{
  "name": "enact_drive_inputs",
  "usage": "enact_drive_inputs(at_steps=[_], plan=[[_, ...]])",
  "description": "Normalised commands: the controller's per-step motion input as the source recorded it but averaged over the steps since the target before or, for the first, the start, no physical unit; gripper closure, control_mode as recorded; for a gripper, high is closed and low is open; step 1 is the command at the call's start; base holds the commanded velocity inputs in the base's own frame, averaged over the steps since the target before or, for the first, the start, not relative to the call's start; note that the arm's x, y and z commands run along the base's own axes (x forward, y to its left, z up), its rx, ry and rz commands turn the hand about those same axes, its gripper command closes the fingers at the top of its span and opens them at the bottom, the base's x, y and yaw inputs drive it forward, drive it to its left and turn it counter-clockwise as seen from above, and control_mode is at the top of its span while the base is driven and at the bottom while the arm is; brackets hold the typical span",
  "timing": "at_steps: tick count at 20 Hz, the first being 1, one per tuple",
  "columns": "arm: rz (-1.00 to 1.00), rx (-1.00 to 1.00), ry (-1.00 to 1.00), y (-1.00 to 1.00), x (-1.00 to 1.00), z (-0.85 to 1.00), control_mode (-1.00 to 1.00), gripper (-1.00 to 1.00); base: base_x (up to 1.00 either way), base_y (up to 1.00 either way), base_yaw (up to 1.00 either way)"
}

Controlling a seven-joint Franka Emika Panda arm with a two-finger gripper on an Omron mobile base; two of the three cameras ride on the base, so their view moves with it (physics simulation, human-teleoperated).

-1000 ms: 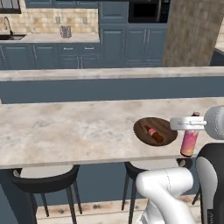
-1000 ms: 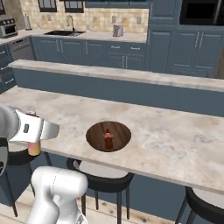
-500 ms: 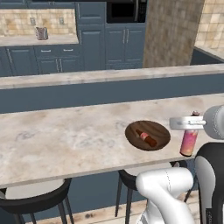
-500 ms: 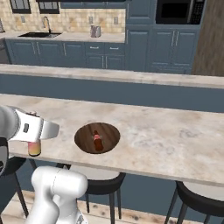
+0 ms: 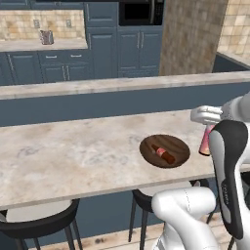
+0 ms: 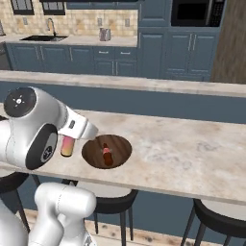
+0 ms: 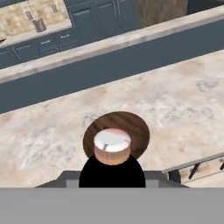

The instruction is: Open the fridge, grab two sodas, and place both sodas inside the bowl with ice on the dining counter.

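You had the pink bottle (image 5: 205,141) hanging upright from the gripper (image 6: 72,139), held up near its cap, though the hand covered the fingers in both base views, so how they sat on it could not be made out; it did hang clear of the counter (image 5: 73,151), which points to a pinch on it. In the hand view the bottle (image 7: 112,148) rose straight at the lens, its pale round end facing the camera, black cap nearest, with the bowl (image 7: 131,124) showing behind it. From the left base view the bottle sat just beside the right rim of the bowl (image 5: 178,144), over the counter's near edge; from the right base view it (image 6: 67,145) was just left of the bowl (image 6: 120,146). The cola bottle (image 5: 163,153) lay on its side inside the bowl, red label visible. Black stools (image 6: 110,204) stood tucked under the near edge. Beyond the counter ran a raised ledge (image 6: 144,82) on a dark blue front, and farther back blue cabinets (image 5: 117,49) with a dark oven (image 6: 194,12) and a tiled backsplash (image 5: 29,24).
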Motion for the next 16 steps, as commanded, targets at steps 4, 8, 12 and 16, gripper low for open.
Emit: enact_drive_inputs(at_steps=[4, 8, 12, 16], plan=[[0.15, 0.00, 0.21, -0.14, 0.79, -0.47, -1.00, 1.00, 0.00, 0.00, 0.00], [0.22, -0.12, 0.26, 0.00, 0.59, -0.68, -1.00, 1.00, 0.00, 0.00, 0.00], [0.27, -0.13, 0.24, 0.00, 0.59, -0.67, -1.00, 1.00, 0.00, 0.00, 0.00], [0.30, -0.10, 0.18, 0.00, 0.49, -0.44, -1.00, 1.00, 0.00, 0.00, 0.00]])
